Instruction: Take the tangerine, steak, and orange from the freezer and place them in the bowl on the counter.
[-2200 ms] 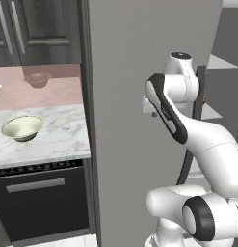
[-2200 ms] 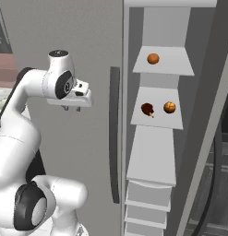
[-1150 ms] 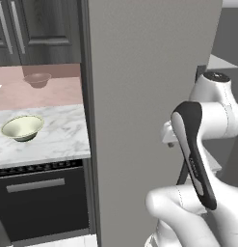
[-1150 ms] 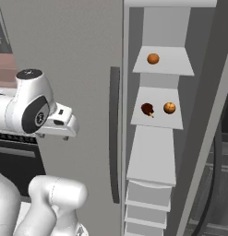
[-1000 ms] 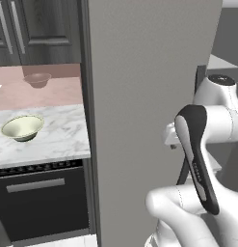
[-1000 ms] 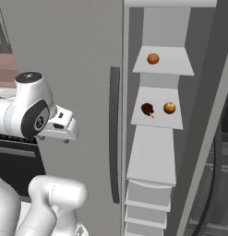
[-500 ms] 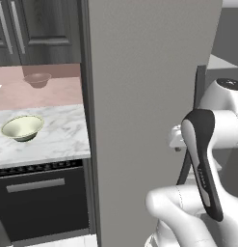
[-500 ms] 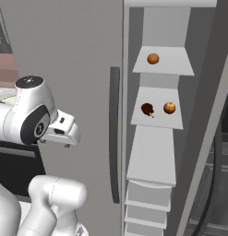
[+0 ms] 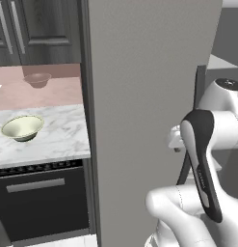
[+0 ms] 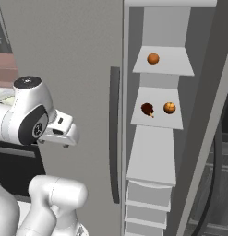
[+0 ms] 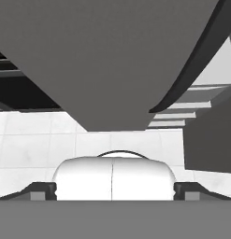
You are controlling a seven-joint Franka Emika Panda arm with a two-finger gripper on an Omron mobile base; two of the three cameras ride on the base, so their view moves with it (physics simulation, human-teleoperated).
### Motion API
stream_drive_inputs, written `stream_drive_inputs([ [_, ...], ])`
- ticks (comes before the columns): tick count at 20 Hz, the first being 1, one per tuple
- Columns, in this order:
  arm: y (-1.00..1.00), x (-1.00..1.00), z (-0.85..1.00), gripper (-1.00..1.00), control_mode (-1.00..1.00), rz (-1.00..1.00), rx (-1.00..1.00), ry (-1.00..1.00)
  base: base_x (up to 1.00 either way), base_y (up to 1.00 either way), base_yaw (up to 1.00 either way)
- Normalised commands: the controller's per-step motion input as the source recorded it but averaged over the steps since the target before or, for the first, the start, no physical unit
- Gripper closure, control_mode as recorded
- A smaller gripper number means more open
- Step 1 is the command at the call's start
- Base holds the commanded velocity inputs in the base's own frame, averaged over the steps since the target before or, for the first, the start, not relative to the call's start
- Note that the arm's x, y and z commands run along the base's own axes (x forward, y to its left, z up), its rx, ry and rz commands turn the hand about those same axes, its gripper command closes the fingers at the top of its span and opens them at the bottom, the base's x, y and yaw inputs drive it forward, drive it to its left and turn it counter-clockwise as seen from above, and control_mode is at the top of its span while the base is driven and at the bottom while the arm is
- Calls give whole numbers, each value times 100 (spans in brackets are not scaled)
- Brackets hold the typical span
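The steak [image 10: 147, 109], a small dark maroon lump, lies on a pale shelf [image 10: 158, 120] inside the open freezer [image 10: 69, 55], and a round orange-brown fruit [image 10: 169, 107] sits just beside it on its right. A second round orange fruit [image 10: 153, 58] rests alone on the shelf above. From here I cannot tell which one is the tangerine and which the orange. All three are well apart from the end effector [image 10: 54, 143], which hangs at the left, in front of the flat matte grey door with its long dark handle [image 10: 114, 133], and points down. Its fingers are spread wide and hold nothing.

The step in hand seems to be the first reach into the freezer. To do it well, the arm should go around the door edge and the handle, then come level with the shelf and close on one item only, without pushing its neighbour.

The shallow cream-green bowl [image 9: 22, 127] with a wide rim waits, nothing in it, far left on the white veined marble table [image 9: 62, 137]. Its dull pink-brown reflection shows farther back.
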Motion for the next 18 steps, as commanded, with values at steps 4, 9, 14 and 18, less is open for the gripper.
stream_drive_inputs([
  [4,10,0,0,-100,-100,0,0,0,0,0,0],
  [9,1,0,0,-100,-100,0,0,0,0,0,0],
  [14,0,0,0,-100,100,0,0,0,-6,-1,0],
  [18,0,0,0,-100,100,0,0,0,-14,-41,0],
])
